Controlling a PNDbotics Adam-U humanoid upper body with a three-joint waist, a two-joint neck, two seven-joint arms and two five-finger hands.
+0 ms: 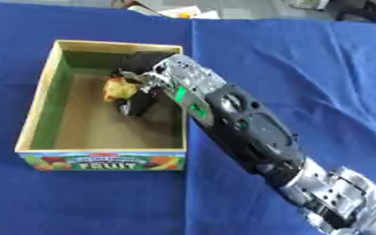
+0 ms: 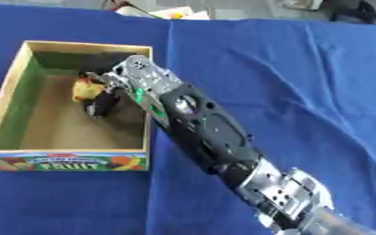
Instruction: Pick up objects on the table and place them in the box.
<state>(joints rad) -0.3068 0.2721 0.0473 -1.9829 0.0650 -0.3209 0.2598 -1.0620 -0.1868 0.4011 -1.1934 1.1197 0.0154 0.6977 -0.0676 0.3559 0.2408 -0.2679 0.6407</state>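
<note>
A wooden box (image 1: 37, 104) with a green inner wall and a "FRUIT" label on its front stands on the blue cloth at the left. My right arm reaches in from the lower right, over the box's right wall. Inside the box, my right hand (image 1: 141, 102) has its black fingers curled round a small yellow and red object (image 1: 117, 88), low over the box's floor near the far right corner. The fingers hide part of the object. My left hand shows in neither view.
The blue cloth (image 1: 303, 69) covers the whole table, with folds to the right of the box. Some white and yellow things (image 1: 185, 12) lie beyond the table's far edge.
</note>
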